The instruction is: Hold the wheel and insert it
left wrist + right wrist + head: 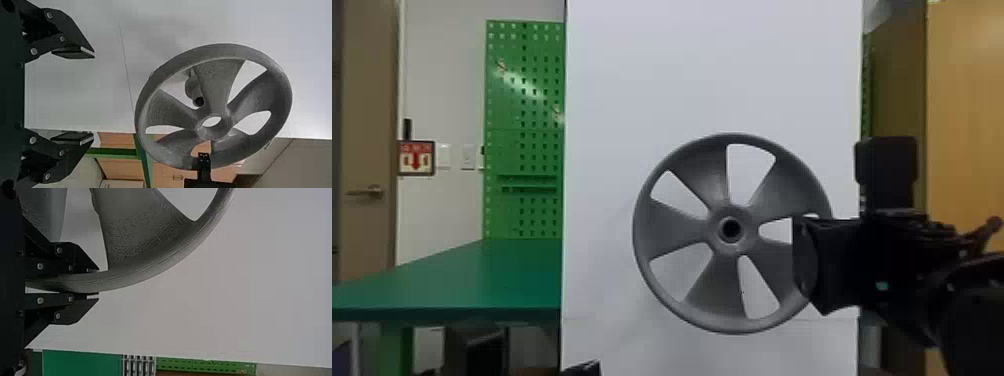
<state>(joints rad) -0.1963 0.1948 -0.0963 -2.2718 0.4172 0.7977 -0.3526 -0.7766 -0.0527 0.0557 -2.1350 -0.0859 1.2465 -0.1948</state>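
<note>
One wheel: grey, five-spoked, upright in front of the white panel, its open hub facing the head camera.
Right gripper: clamped on the wheel's rim, one finger on each side of it, on the side toward the robot's right.
Left gripper: a dark bit low in the head view, probably its tip; from its own wrist, the fingers stand wide apart with nothing between them, well away from the wheel.
Peg: grey, hollow-ended, visible through a gap between spokes.
Green table: left of the panel, below a perforated board.
</note>
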